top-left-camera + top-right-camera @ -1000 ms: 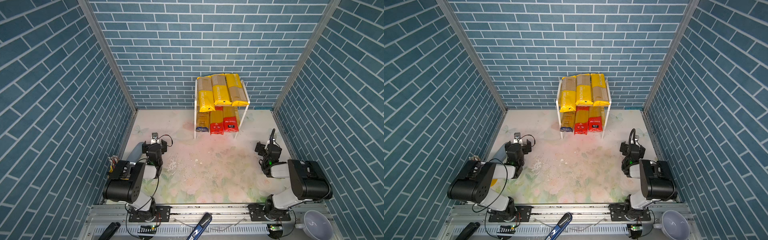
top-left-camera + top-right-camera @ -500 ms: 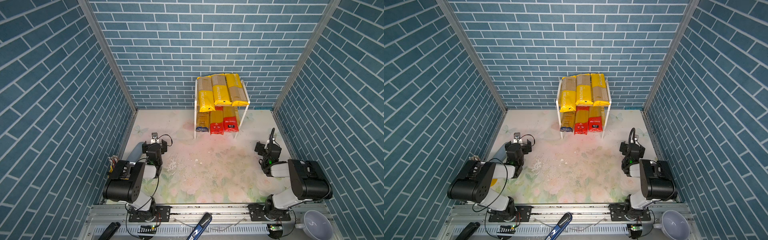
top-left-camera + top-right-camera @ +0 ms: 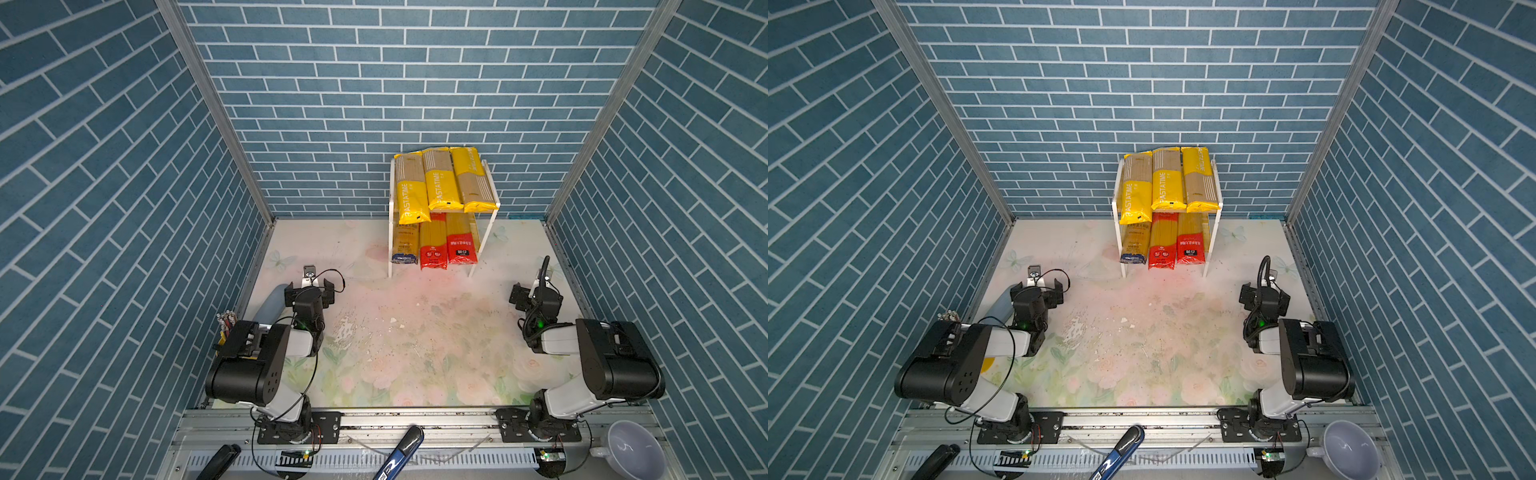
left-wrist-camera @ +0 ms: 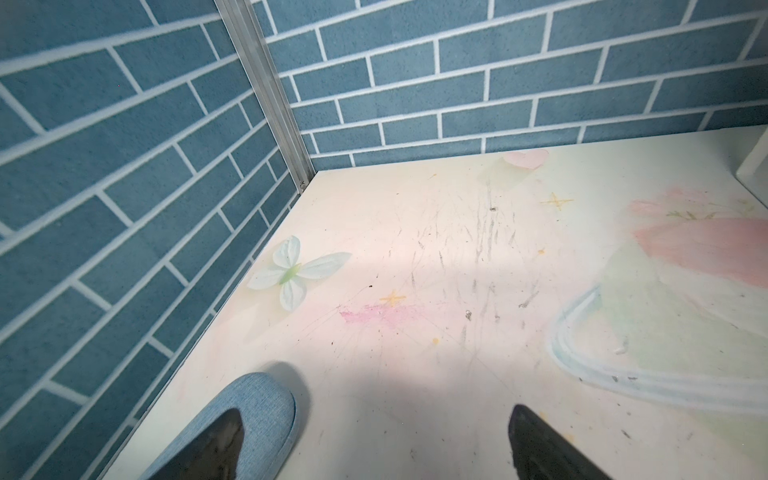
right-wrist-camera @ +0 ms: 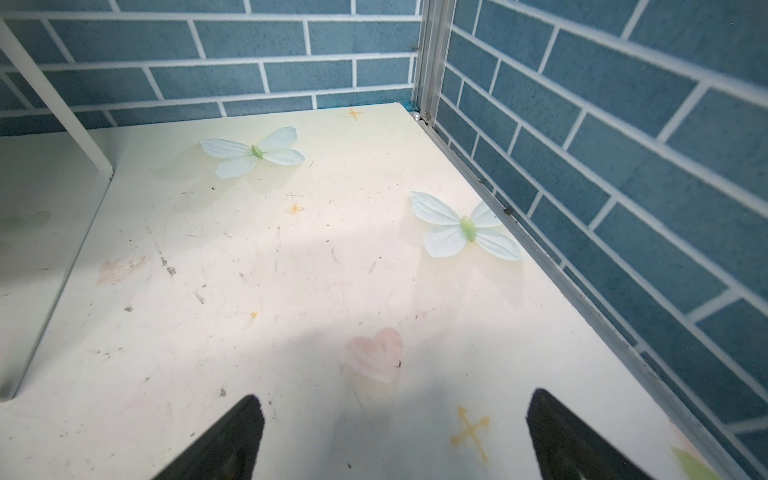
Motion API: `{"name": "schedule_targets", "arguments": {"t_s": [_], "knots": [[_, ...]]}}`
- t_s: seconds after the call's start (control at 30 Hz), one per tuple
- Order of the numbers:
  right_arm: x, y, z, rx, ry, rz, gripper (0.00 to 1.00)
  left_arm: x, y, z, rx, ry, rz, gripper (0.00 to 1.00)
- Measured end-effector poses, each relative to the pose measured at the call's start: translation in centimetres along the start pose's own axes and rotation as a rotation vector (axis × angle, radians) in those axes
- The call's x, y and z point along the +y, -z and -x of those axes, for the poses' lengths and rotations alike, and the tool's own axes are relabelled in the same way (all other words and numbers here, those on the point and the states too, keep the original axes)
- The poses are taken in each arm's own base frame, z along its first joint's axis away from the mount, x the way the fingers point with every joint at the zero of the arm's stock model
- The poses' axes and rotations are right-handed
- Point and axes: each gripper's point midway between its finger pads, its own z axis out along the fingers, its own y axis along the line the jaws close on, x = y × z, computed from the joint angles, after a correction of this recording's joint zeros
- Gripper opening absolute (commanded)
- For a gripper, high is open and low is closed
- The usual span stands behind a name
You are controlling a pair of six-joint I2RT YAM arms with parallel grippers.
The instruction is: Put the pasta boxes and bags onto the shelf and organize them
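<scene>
Top views, both: shelf (image 3: 390,241) stands at the back of the desk (image 3: 415,353), close to the brick wall. Upper tier holds three yellow packs (image 3: 442,178) side by side. On the lower tier the dark-blue-ended pack (image 3: 405,245) lies on the left, with two red-ended packs (image 3: 433,249) just beside it.

The packs show only from above. The right wrist view catches just a white shelf leg (image 5: 54,95).

Left wrist view: left gripper (image 4: 374,415), jaws wide, nothing between them. One finger (image 4: 208,449) overlaps the end of a grey-blue case (image 4: 257,407); cannot tell if they touch. From above the case (image 3: 272,303) is mostly hidden by the arm.

Right wrist view: right gripper (image 5: 395,397), jaws wide, empty, over bare desk.

Both grippers are well apart from the shelf.
</scene>
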Motion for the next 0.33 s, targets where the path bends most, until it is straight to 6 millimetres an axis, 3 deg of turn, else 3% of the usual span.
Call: {"name": "schedule_targets", "arguments": {"t_s": [0.33], "knots": [[0.0, 0.0, 0.0, 0.0, 0.0, 0.0, 0.99, -1.1, 0.0, 0.1, -0.005, -0.013, -0.066, 1.0]]}}
